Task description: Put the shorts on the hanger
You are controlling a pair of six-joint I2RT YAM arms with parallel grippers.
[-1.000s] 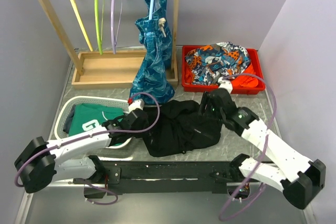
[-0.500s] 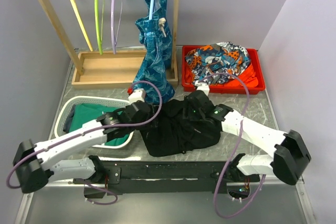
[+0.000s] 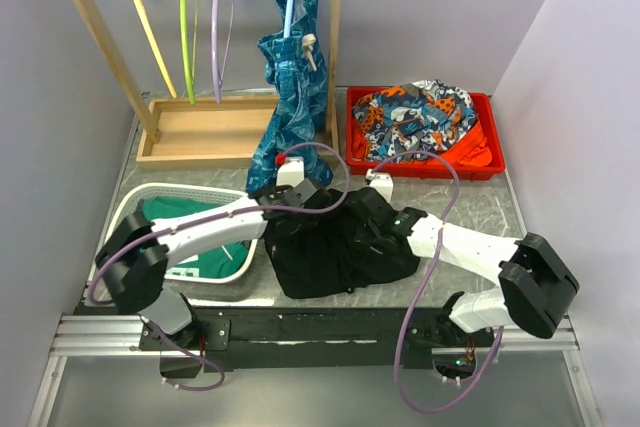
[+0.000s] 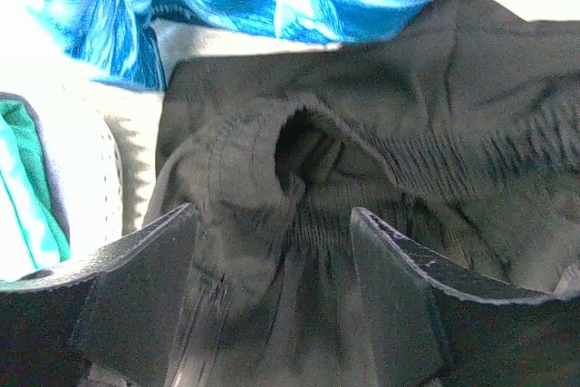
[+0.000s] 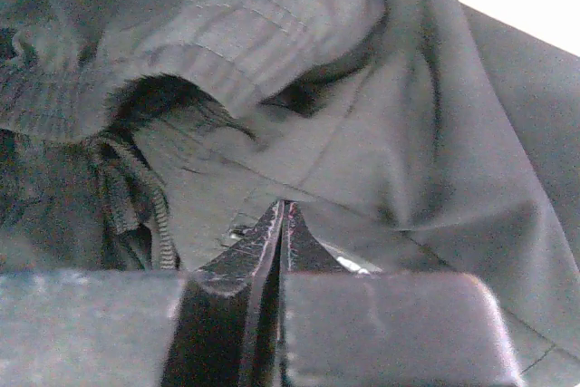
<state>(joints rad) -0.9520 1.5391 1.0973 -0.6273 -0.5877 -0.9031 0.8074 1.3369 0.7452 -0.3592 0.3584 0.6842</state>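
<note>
A blue leafy garment [image 3: 290, 97] hangs from the light blue hanger [image 3: 216, 37] on the rack [image 3: 100, 47], its hem just beside the black shorts [image 3: 340, 247]. The left arm [image 3: 210, 227] and right arm [image 3: 460, 245] hide the shorts' top edge (a white basket [image 3: 120, 222] sits just left). The shorts lie crumpled on the surface [image 3: 480, 212]. The left gripper [image 4: 272, 219] is spread wide over the waistband. The right gripper [image 5: 282, 215] is squeezed closed against the cloth.

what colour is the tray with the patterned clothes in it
The tray is red, clearest in the top external view.
</note>
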